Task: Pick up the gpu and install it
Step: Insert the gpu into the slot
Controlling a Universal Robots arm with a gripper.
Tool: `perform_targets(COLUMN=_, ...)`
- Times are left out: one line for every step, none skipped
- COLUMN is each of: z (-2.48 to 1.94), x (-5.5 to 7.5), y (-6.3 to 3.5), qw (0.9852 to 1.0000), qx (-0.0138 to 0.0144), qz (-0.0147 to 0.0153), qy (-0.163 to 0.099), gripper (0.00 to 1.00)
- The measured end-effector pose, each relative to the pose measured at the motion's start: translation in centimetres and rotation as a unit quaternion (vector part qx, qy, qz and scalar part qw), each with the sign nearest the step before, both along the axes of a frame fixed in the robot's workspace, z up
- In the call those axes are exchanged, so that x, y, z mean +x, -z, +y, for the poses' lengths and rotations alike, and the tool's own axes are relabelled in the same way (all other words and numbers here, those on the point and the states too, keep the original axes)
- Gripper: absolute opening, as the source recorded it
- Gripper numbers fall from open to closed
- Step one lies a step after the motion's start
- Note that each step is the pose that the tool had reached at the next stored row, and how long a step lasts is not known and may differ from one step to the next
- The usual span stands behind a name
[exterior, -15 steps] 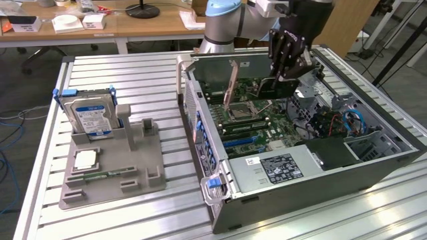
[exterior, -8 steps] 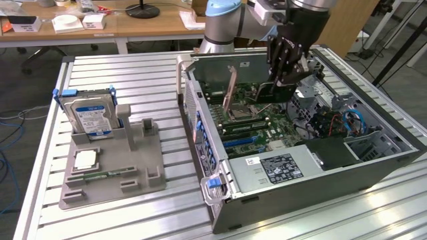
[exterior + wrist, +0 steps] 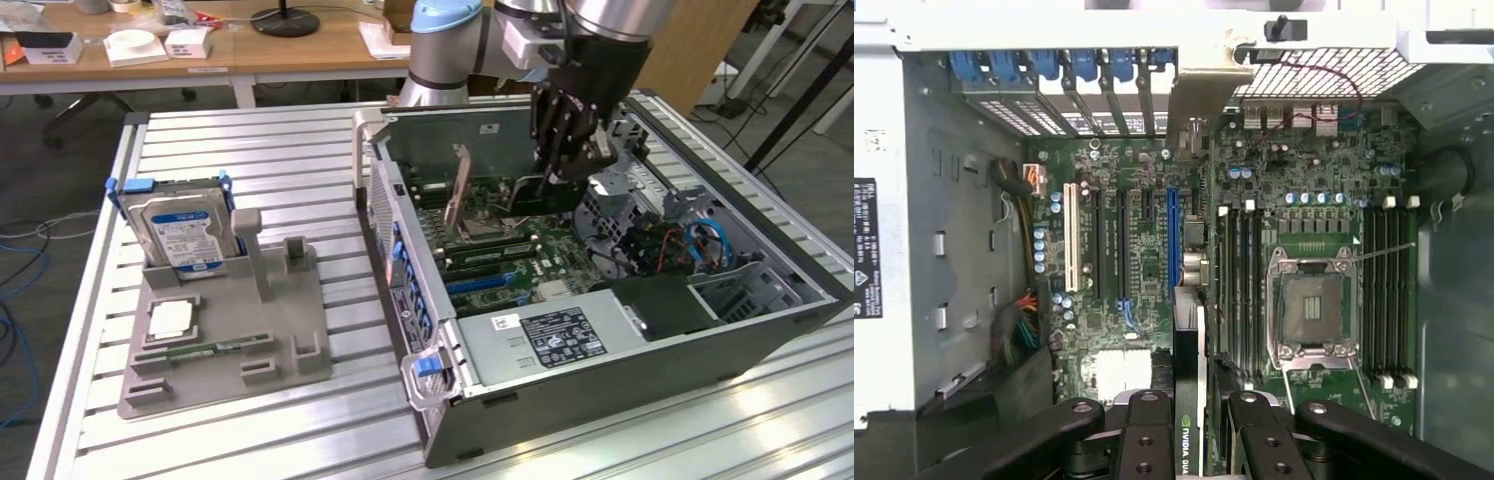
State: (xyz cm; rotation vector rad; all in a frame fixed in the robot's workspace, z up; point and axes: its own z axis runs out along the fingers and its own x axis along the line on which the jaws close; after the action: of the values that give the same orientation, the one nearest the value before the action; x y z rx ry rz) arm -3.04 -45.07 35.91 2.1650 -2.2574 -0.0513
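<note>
- A slatted aluminium surface is seen in the exterior view, with wooden desks carrying small white boxes in the room behind it.
- At the exterior view's left, a grey fixture tray is laid on the surface; a silver hard drive with a blue-white label is stood upright in it, and a narrow green memory stick is laid flat nearer the front.
- To the exterior view's right, an open computer case is set on the surface with its motherboard exposed.
- Above the case interior, the pincer is closed on the gpu, which is held on edge over the motherboard, apart from the slots.
- In the wrist view, the card's long axis is seen running away from the camera, in line with the blue expansion slot.
- The slots, CPU socket and the card's lettering are given by the wrist view; the tray and room are given by the exterior view.
</note>
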Motion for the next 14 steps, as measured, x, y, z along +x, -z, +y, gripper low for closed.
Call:
perform_targets(z=0.0, x=0.0, y=0.19, qw=1.0, qx=0.0001, qz=0.0, qy=0.0, gripper=0.26)
perform_targets(z=0.0, x=0.0, y=0.37, qw=1.0, qx=0.0002, qz=0.0, qy=0.0, gripper=0.26)
perform_targets(z=0.0, x=0.0, y=0.55, qw=1.0, qx=0.0002, qz=0.0, qy=0.0, gripper=0.26)
perform_targets(z=0.0, x=0.0, y=0.73, qw=1.0, qx=0.0003, qz=0.0, qy=0.0, gripper=0.26)
perform_targets(z=0.0, x=0.0, y=0.87, qw=1.0, qx=0.0004, qz=0.0, qy=0.0, gripper=0.26)
perform_targets(z=0.0, x=0.0, y=0.9, qw=1.0, qx=0.0005, qz=0.0, qy=0.0, gripper=0.26)
perform_targets(z=0.0, x=0.0, y=0.9, qw=1.0, qx=0.0005, qz=0.0, qy=0.0, gripper=0.26)
perform_targets(z=0.0, x=0.0, y=0.9, qw=1.0, qx=0.0005, qz=0.0, qy=0.0, gripper=0.26)
perform_targets(z=0.0, x=0.0, y=0.9, qw=1.0, qx=0.0005, qz=0.0, qy=0.0, gripper=0.26)
perform_targets(z=0.0, x=0.0, y=0.9, qw=1.0, qx=0.0005, qz=0.0, qy=0.0, gripper=0.26)
perform_targets(z=0.0, x=0.0, y=0.91, qw=1.0, qx=0.0005, qz=0.0, qy=0.0, gripper=0.26)
perform_targets(z=0.0, x=0.0, y=0.96, qw=1.0, qx=0.0007, qz=0.0, qy=0.0, gripper=0.26)
perform_targets(z=0.0, x=0.0, y=1.04, qw=1.0, qx=0.0007, qz=-0.0001, qy=0.0, gripper=0.26)
perform_targets(z=0.0, x=0.0, y=1.15, qw=1.0, qx=0.0007, qz=-0.0001, qy=0.0, gripper=0.26)
